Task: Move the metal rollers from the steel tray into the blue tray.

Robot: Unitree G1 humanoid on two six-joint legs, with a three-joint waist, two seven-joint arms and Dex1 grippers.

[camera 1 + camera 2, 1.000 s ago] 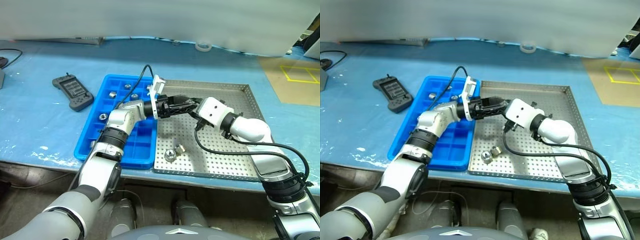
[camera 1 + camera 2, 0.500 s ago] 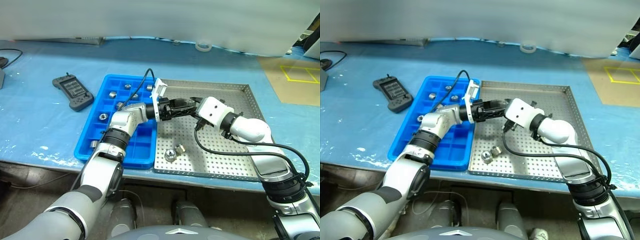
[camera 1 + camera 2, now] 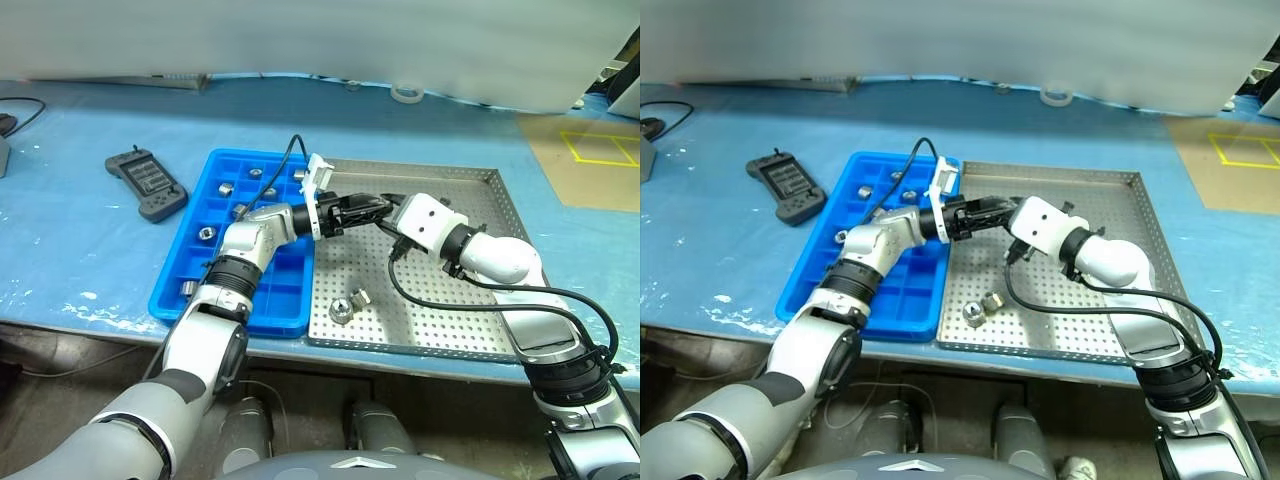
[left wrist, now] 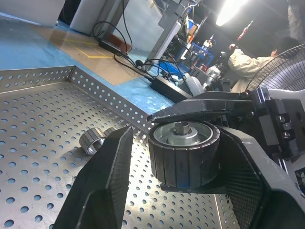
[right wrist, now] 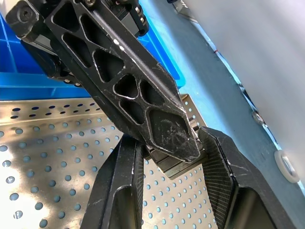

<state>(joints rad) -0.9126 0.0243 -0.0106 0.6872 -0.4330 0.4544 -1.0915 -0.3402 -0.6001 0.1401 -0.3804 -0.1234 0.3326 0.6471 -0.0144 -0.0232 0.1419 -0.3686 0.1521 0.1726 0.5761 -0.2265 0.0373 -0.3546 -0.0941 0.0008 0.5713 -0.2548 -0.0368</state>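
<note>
I see the blue tray (image 3: 235,240) left of the steel tray (image 3: 470,300). My left gripper (image 4: 183,157) stands half open around a roller (image 4: 183,152) that my right gripper (image 5: 174,157) clamps above the steel tray's left edge. Two rollers (image 3: 348,303) lie near its front edge.

Table (image 3: 80,250) covered in blue sheeting. Directly on it: the blue tray (image 3: 175,285) and the steel tray (image 3: 500,210), side by side and touching; a dark grey handheld controller (image 3: 146,183) to the left of the blue tray; a white tape roll (image 3: 405,94) near the far edge; brown board with yellow marking (image 3: 590,160) at right.
</note>
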